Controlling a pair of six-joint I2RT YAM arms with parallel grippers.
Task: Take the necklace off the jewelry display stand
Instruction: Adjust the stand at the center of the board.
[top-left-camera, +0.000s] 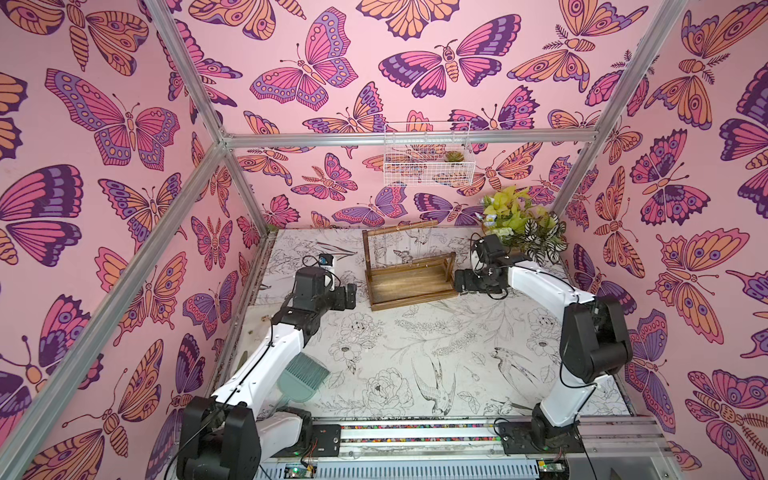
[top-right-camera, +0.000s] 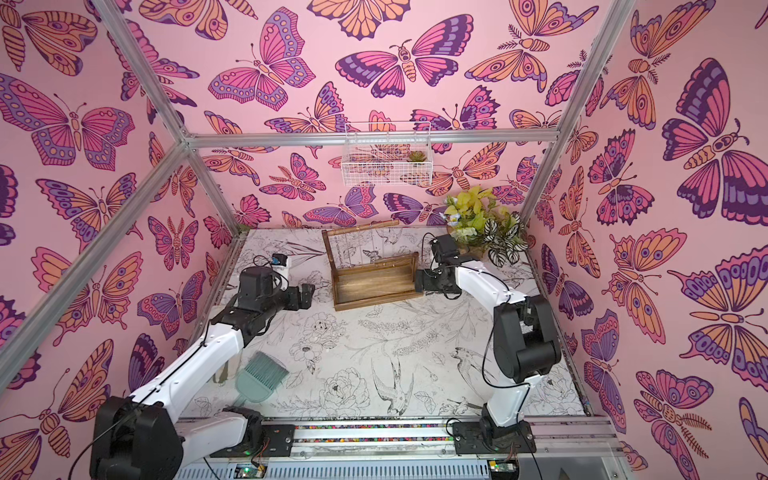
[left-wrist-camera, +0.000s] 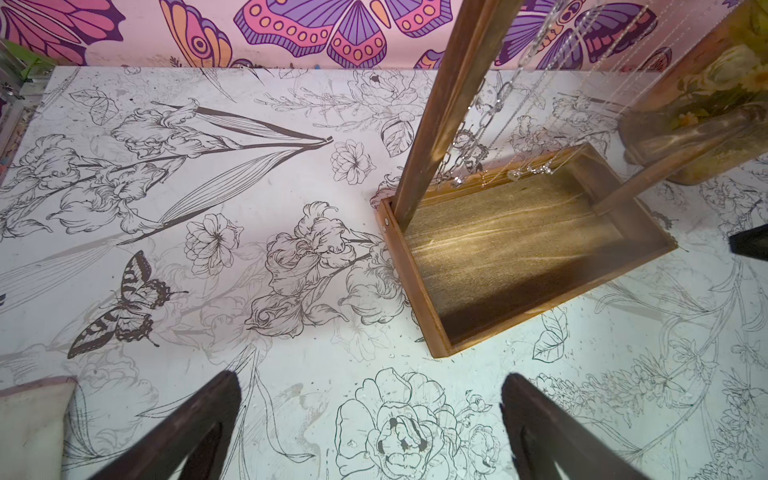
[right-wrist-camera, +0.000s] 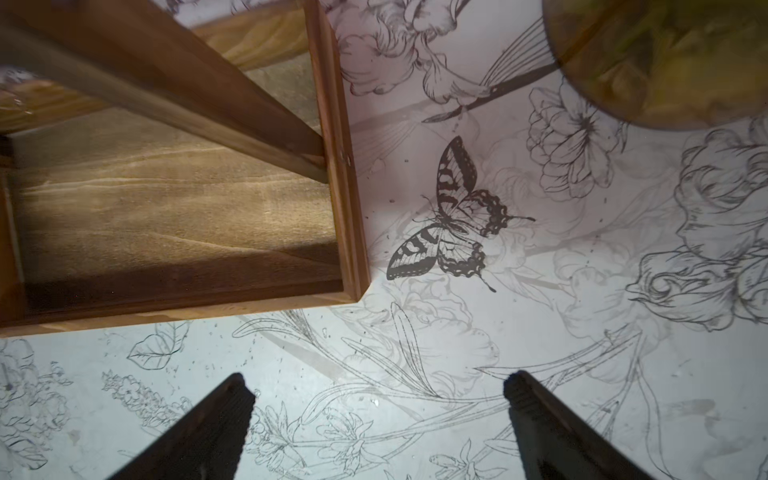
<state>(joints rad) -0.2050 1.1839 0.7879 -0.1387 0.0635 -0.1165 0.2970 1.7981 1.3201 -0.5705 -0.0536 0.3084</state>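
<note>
Flanking dark brown wooden jewelry display stand: left pincer, right pincer wide, ready for hanging silver chain necklace.

Pink butterfly wallpaper on all walls, alu frame along the edges. White wire basket hangs on back wall, 12 o'clock, w/ small succulent inside. Potted plants at table's 1 o'clock corner. Teal brush lies at 8 o'clock on floral-print table.
</note>
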